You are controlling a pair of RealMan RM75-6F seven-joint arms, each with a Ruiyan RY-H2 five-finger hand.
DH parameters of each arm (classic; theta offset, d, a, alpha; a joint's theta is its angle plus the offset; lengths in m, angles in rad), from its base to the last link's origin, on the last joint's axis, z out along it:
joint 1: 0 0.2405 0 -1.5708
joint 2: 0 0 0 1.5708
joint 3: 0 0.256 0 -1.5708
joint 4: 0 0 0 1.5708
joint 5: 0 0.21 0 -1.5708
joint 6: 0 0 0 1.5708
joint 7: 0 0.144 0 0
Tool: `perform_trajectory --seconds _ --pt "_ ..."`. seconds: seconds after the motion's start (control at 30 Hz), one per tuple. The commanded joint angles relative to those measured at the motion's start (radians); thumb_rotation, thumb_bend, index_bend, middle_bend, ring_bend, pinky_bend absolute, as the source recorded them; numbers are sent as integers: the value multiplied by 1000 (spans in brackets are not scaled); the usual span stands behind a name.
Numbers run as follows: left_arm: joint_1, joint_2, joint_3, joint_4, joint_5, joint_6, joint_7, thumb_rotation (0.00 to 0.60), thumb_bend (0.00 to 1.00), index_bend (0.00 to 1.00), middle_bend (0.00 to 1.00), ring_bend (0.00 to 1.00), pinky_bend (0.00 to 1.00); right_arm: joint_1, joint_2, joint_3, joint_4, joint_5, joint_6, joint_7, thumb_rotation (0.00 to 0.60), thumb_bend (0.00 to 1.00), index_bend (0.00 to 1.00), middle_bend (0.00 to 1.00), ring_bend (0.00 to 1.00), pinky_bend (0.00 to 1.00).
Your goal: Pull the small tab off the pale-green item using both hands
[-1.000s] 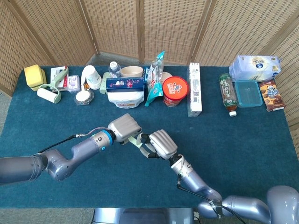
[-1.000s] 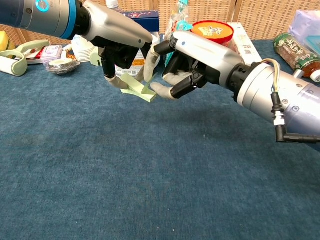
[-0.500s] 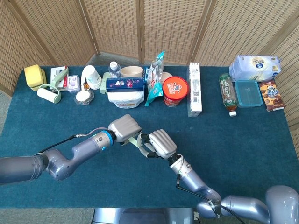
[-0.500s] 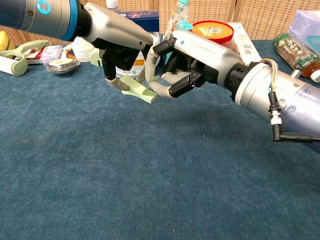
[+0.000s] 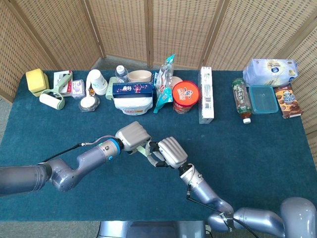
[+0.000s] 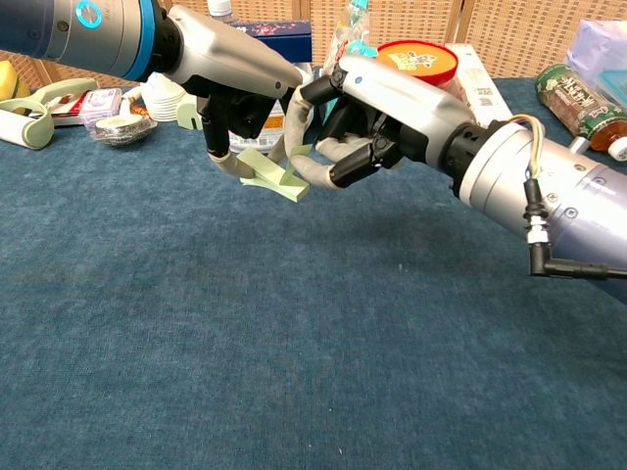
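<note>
Both hands meet mid-bench: left hand (image 6: 230, 83) fingers clamp the pad (image 6: 275, 176) steady, right hand (image 6: 364, 117) fingers pinch its tab (image 6: 303, 151) to peel.

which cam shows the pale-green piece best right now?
Chest view: the pale-green piece shows from the side, off the table, between the left hand and right hand. In the head view only a sliver shows; both hands cover the rest.
</note>
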State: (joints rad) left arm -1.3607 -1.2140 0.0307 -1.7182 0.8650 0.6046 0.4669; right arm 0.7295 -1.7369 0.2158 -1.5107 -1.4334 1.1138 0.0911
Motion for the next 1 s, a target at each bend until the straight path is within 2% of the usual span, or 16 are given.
perform_trajectory --seconds 0.03,0.37,1.0 --pt "0 0 1 1 0 0 0 600 380 592 1000 1000 1000 0 0 0 0 -1 1 2 600 497 672 1000 1000 925" --pt "8 3 11 5 0 1 -3 600 379 593 1000 1000 1000 -9 13 -1 -10 -7 15 8 600 528 727 1000 1000 925" --pt "51 30 37 16 4 10 -24 600 380 593 1000 1000 1000 -34 51 -10 -19 -5 33 15 600 539 750 1000 1000 925"
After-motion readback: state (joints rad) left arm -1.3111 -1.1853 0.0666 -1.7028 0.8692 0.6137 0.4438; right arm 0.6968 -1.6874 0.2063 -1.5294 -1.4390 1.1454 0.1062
